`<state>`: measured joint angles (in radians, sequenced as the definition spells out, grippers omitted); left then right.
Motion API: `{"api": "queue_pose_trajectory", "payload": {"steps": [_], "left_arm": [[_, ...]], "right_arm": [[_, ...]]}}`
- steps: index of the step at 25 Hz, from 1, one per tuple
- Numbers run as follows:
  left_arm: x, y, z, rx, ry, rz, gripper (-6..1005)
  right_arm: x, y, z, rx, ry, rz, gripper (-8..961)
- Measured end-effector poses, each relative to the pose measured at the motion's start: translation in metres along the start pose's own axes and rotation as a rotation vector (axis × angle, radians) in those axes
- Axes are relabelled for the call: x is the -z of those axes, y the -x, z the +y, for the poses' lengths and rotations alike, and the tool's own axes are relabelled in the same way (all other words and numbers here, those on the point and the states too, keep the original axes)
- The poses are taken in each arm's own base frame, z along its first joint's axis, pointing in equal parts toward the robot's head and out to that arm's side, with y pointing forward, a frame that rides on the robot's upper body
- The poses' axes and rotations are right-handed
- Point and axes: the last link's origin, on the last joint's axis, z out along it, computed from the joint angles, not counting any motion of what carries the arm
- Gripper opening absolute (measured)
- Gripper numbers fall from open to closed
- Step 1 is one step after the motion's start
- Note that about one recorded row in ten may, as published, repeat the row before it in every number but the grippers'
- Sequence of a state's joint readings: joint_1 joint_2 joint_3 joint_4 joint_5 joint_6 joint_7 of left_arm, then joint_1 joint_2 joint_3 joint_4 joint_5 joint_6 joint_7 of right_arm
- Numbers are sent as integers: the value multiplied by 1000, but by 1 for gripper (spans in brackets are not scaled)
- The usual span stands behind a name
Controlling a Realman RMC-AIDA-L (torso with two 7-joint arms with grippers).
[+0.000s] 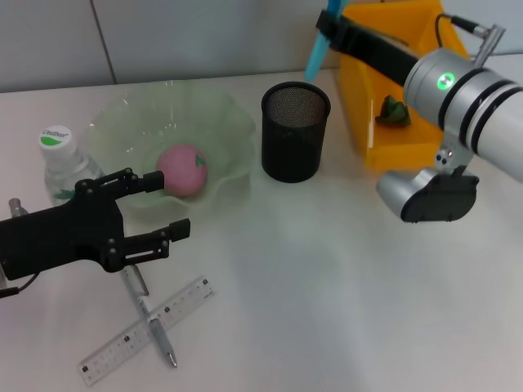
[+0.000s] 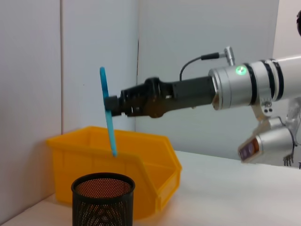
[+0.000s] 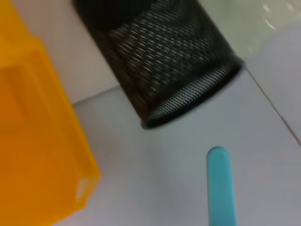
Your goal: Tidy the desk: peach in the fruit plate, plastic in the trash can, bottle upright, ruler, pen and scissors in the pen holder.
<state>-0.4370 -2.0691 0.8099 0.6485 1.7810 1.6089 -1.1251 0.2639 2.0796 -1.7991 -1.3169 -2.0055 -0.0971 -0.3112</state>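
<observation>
My right gripper (image 1: 328, 26) is raised behind the black mesh pen holder (image 1: 294, 135), shut on a slim blue item (image 1: 315, 55) that looks like the scissors. This blue item (image 2: 109, 127) hangs tip-down above and behind the holder (image 2: 103, 200), in front of the yellow trash can (image 2: 146, 160). The pink peach (image 1: 182, 170) lies in the green fruit plate (image 1: 233, 122). Crumpled green plastic (image 1: 394, 110) sits in the trash can (image 1: 400, 151). The bottle (image 1: 64, 167) stands upright. The clear ruler (image 1: 147, 329) and the pen (image 1: 163, 347) lie crossed on the desk. My left gripper (image 1: 172, 206) is open beside the plate.
The right wrist view shows the blue tip (image 3: 220, 188) against the grey wall, with the holder (image 3: 174, 56) and the trash can (image 3: 33, 117) close by. A grey wall rises behind the desk.
</observation>
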Motion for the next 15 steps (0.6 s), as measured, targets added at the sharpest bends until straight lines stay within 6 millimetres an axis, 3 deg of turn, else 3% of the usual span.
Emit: {"api": "queue_pose_trajectory", "payload": {"steps": [15], "left_arm": [[2, 11, 6, -17, -26, 27, 783]], "right_arm": [[-6, 33, 0, 181, 26, -10, 323]]}}
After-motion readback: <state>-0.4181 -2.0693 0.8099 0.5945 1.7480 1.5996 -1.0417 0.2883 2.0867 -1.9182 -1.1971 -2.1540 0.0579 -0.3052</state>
